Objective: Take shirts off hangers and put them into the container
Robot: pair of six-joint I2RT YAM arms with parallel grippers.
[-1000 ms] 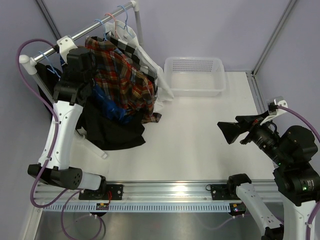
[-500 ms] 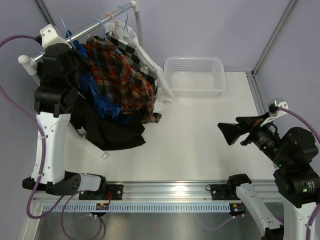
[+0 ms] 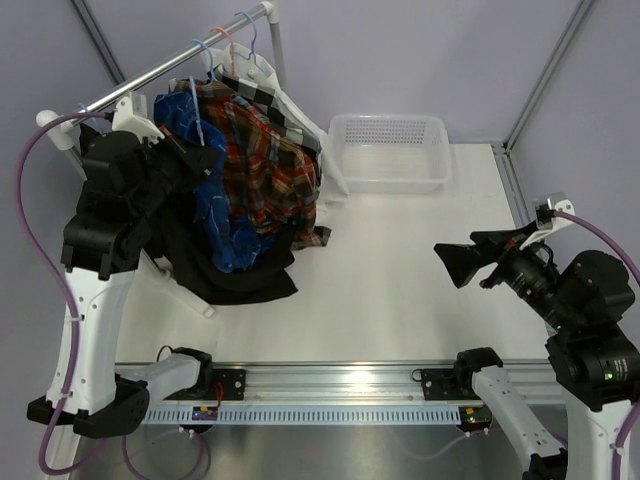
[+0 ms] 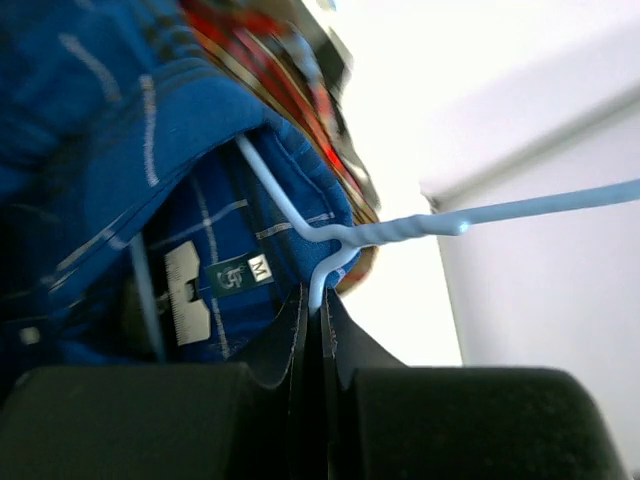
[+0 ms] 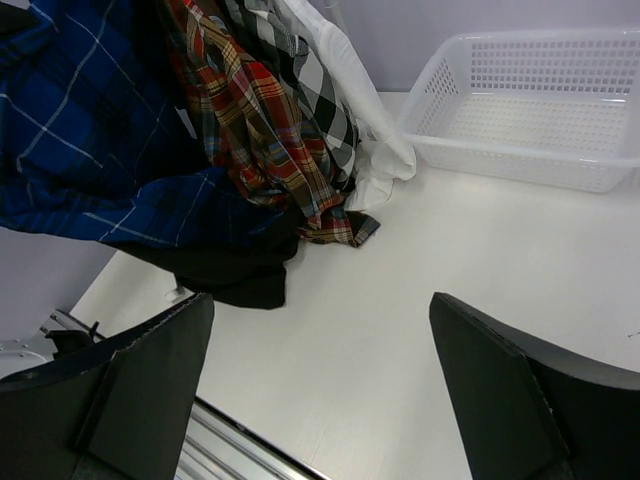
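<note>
I had the left gripper [image 4: 318, 305] clamped on the wire hanger [image 4: 385, 232] carrying the blue plaid shirt [image 4: 95, 120]. The right gripper [image 3: 462, 260] stood wide apart.

The table's [image 3: 400, 290] far left corner is being filled by the shirts [image 3: 250, 190], which are being draped from the rail [image 3: 150, 78] down to the tabletop. Approach from the left is being blocked by the left arm [image 3: 105, 215], whose left gripper [image 4: 312, 335] is being closed on a hanger [image 4: 380, 232] among the cloth. A wide open stretch is being left between the shirts and the right gripper [image 3: 448, 265]. The basket [image 3: 390, 178] is being crowded on its left by the white shirt [image 3: 328, 175] just beside it, while its open top is being left free from above and from the right.
</note>
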